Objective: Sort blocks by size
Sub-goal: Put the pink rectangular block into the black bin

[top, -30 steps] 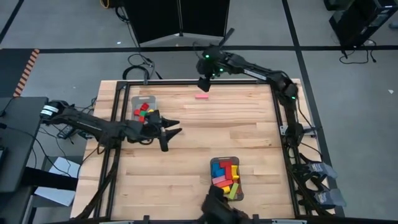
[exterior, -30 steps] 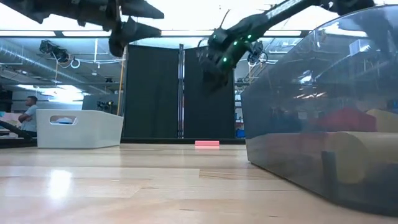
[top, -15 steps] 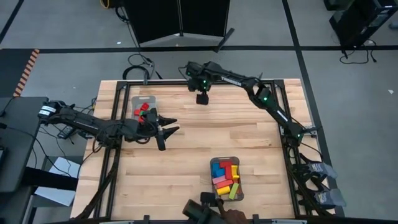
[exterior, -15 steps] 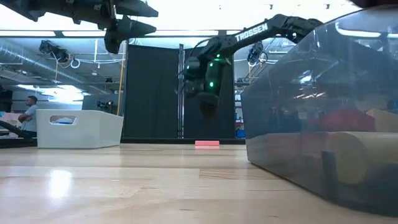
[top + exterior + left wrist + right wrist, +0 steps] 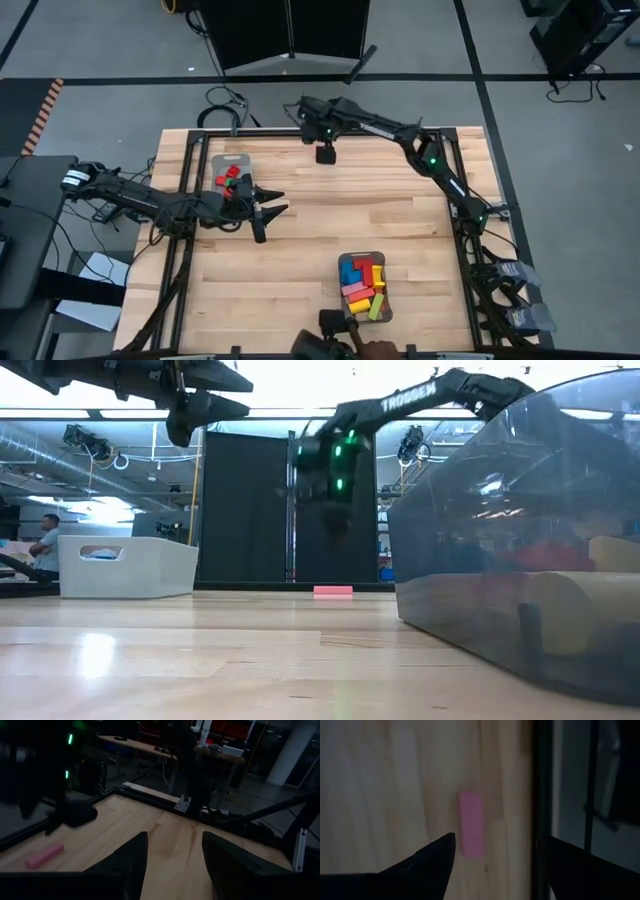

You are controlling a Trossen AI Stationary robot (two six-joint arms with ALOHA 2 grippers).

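Observation:
A pink bar block [image 5: 471,823] lies flat on the table near the far edge; it also shows in the low view [image 5: 333,591] and the left wrist view [image 5: 45,855]. My right gripper [image 5: 495,865] is open and hangs above it [image 5: 335,525], hiding it in the high view [image 5: 325,153]. My left gripper [image 5: 272,212] is open and empty in the air at the table's left, beside the left grey tray [image 5: 232,160], which holds red and green blocks. The near tray [image 5: 365,262] holds several longer coloured blocks.
The near tray's wall [image 5: 520,510] fills the right of the low view. The table's dark frame [image 5: 542,780] runs close beside the pink block. Bare wood lies between the two trays. A person [image 5: 45,540] stands in the room far beyond the table.
My right gripper has come down almost straight above the pink block, so that it now covers the block in the high view. The block has stayed where it was.

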